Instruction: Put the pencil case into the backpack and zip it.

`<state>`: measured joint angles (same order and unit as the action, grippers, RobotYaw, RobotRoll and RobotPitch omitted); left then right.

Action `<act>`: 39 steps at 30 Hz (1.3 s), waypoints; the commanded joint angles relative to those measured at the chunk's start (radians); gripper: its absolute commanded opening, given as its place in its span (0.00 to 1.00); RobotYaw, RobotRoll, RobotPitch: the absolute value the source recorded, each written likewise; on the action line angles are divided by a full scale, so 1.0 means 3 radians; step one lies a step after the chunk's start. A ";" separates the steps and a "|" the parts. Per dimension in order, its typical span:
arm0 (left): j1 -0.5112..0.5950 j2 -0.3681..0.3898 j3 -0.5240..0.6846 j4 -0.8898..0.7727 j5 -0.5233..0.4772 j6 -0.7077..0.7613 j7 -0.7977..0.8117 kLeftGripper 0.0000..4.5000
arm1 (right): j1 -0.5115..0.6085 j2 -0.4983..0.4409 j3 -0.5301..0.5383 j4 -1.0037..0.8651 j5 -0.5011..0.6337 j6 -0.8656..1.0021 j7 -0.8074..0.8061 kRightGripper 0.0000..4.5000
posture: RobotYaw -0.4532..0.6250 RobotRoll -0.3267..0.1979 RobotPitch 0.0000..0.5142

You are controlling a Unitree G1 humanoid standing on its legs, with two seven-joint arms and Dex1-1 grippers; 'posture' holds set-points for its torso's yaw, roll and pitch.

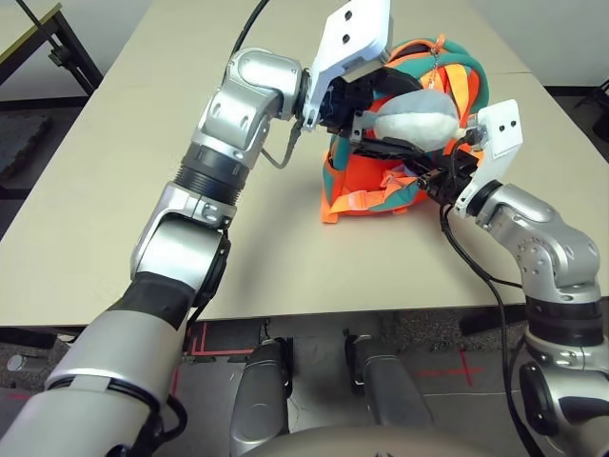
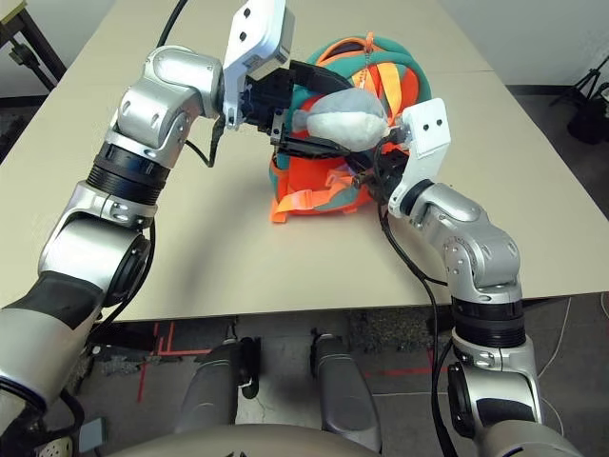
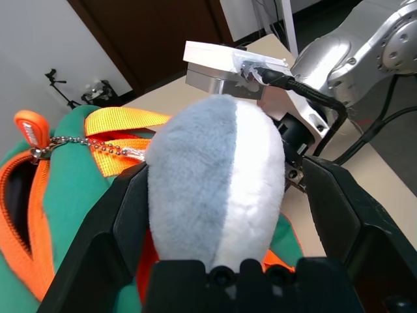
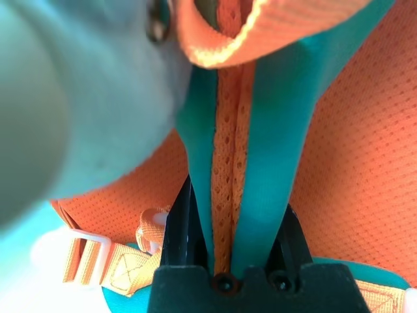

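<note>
Nearest, at the lower right of the head views, the right gripper (image 1: 440, 179) reaches in toward the near side of the backpack (image 1: 366, 195). In its wrist view its two black fingers (image 4: 179, 225) stand narrow, pinching a teal strip edged with orange mesh, part of the backpack's trim.

The backpack stands just right of centre on the beige table (image 1: 114, 190), orange body with teal edging, its orange straps (image 1: 357, 202) and a white buckle hanging toward the near edge.

In front of it, in the upper middle of the frame, the left gripper (image 1: 404, 122) comes in from the left with its fingers spread wide around the grey-white plush toy (image 1: 417, 118), one finger on each side; whether they press it cannot be told. A small metal chain (image 3: 85, 145) runs from the toy to an orange zipper tab (image 3: 29, 127).

No writing or brand mark can be read on the bag or the toy.
</note>
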<state>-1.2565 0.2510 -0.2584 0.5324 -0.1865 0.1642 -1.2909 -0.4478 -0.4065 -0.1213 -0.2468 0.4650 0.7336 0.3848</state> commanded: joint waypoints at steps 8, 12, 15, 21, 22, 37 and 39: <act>-0.0092 -0.0025 0.0014 0.0210 0.0164 -0.0009 0.0076 0.53 | 0.0064 0.0018 0.0052 0.0064 -0.0052 0.0059 -0.0011 0.09 | 0.27 0.62 0.31; -0.0103 -0.0006 0.0047 0.0205 0.0154 0.0024 0.0098 0.21 | 0.0052 0.0024 0.0061 0.0079 -0.0058 0.0053 -0.0004 0.09 | 0.27 0.62 0.31; -0.0119 0.0044 0.0110 0.0164 0.0109 0.0076 0.0092 0.06 | 0.0038 0.0029 0.0067 0.0098 -0.0066 0.0043 0.0000 0.09 | 0.28 0.62 0.30; -0.0172 0.0195 0.0327 0.0040 -0.0079 0.0349 0.0046 0.06 | 0.0031 0.0030 0.0074 0.0128 -0.0077 0.0022 0.0006 0.09 | 0.29 0.62 0.31; -0.0186 0.0233 0.0366 0.0023 -0.0115 0.0402 0.0038 0.06 | 0.0031 0.0032 0.0077 0.0135 -0.0080 0.0017 0.0007 0.09 | 0.29 0.62 0.31; -0.0103 0.1030 0.0578 0.0028 -0.0146 0.0656 -0.0083 0.06 | -0.0019 0.0041 0.0127 0.0249 -0.0114 -0.0047 0.0056 0.09 | 0.31 0.62 0.30; -0.0029 0.1111 0.0540 0.0014 -0.0124 0.0689 -0.0132 0.06 | -0.0024 0.0037 0.0131 0.0262 -0.0115 -0.0055 0.0066 0.09 | 0.32 0.62 0.30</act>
<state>-1.2819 0.5595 -0.0897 0.5290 -0.2412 0.3706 -1.3143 -0.4676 -0.3930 -0.0969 -0.2020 0.4465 0.6973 0.4046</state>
